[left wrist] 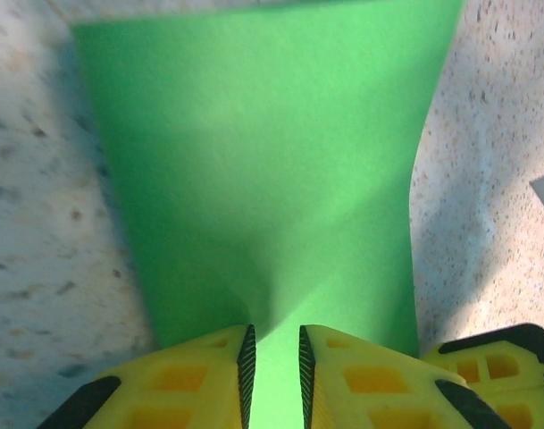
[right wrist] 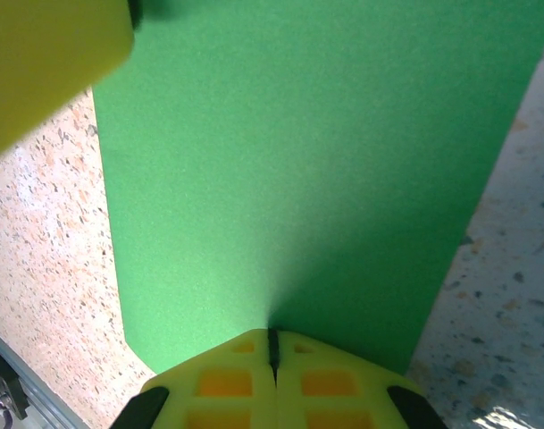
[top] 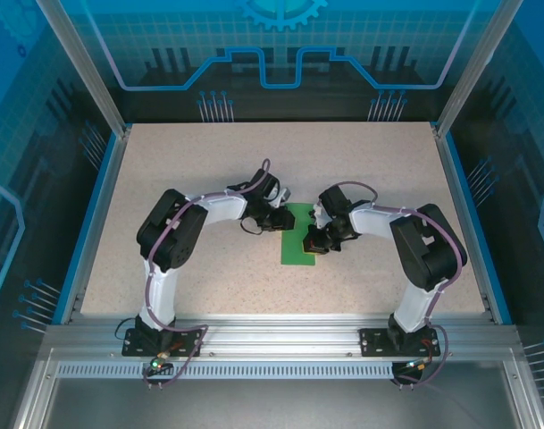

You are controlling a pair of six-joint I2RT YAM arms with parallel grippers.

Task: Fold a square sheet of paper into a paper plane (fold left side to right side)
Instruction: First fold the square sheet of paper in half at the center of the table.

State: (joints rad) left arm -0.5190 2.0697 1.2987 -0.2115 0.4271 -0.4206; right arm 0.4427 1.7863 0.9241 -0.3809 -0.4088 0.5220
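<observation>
The square sheet of paper (top: 299, 234) lies as a narrow green strip on the speckled table (top: 164, 170), between both wrists, which cover parts of it from above. The left gripper (left wrist: 272, 362) stands slightly apart, paper rising into its gap. The right gripper (right wrist: 272, 350) is pressed together over the sheet; whether it pinches paper is unclear

The middle of the bench (top: 164, 170) is crowded: the paper (top: 299, 234) is flanked closely by the left hand (top: 280, 217) and right hand (top: 314, 241). Open bench is left all around, bounded by the blue rim (top: 91, 219).
</observation>
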